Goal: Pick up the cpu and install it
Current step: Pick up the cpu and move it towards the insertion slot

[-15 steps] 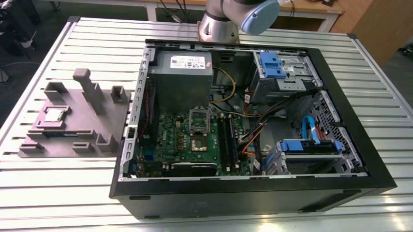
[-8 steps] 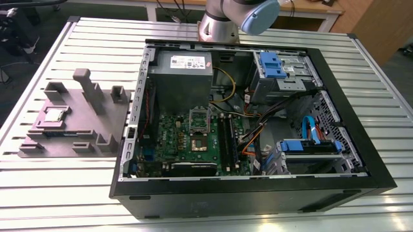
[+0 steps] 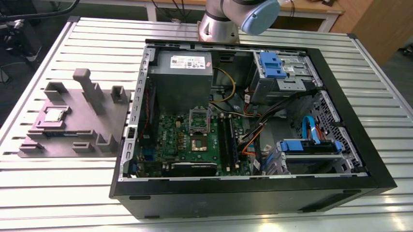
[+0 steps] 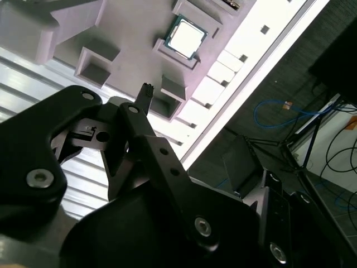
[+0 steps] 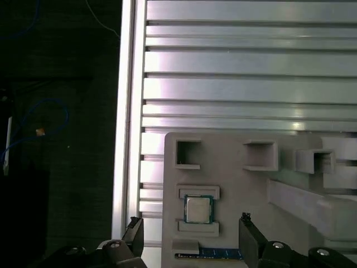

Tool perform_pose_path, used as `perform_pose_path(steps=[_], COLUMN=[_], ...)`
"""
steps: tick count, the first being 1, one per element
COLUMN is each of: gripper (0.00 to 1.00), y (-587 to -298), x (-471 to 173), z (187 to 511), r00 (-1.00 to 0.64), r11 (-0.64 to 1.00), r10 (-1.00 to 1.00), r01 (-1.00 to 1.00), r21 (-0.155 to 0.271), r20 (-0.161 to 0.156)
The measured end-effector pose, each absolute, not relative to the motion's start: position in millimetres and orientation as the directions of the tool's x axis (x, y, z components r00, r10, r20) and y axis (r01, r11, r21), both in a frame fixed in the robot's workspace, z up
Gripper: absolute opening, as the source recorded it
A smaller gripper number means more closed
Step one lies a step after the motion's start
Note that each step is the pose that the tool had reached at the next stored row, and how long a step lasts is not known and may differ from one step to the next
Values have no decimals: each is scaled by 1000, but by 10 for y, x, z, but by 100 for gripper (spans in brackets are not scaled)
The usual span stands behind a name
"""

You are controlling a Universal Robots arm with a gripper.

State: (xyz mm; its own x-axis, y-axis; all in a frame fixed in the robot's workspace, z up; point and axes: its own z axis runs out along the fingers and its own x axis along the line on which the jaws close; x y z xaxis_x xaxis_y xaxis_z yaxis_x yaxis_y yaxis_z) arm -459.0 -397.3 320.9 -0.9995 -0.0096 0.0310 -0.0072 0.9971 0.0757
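Gripper [image 5: 189,222] is wide open with nothing in it. Its 2 black fingers [image 5: 135,231] are spread apart in the first wrist view, with the frame edge cutting them off lower down. Between and just beyond the fingertips sits the cpu [image 5: 197,209], silver top up, lying flat in its own little recess in the grey fixture block [image 5: 234,167] and not touched by anything. A blue strip [image 5: 209,254] lies in the block next to it, a RAM stick. In the second wrist view the gripper's body hides most of the scene, but the cpu [image 4: 185,39] shows past 1 fingertip. The block rests on the slatted metal table [image 5: 251,72]. In the exterior view the cpu [image 3: 54,115] is on the exterior view's left, just beside the open PC case [image 3: 361,159]. The motherboard [image 3: 193,145] socket is hard to make out, and the arm [image 3: 226,19] is cut off at the frame's top.
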Motion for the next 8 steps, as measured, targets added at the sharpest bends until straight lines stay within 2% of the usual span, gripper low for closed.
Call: perform_pose_path(steps=[4,5,6,7,8], gripper=[76,69,69,62,62], y=[-3974,-3974,-3973,-3974,-3974], x=[-4590,-4590,-4590,-4590,-4590], z=[3137,3123,3121,3121,3121], r00=[-999,-999,-999,-999,-999], r11=[997,997,997,997,997], r10=[-11,-11,-12,-12,-12], r01=[-9,-9,-9,-9,-9], r21=[76,76,76,76,76], r20=[34,34,34,34,34])
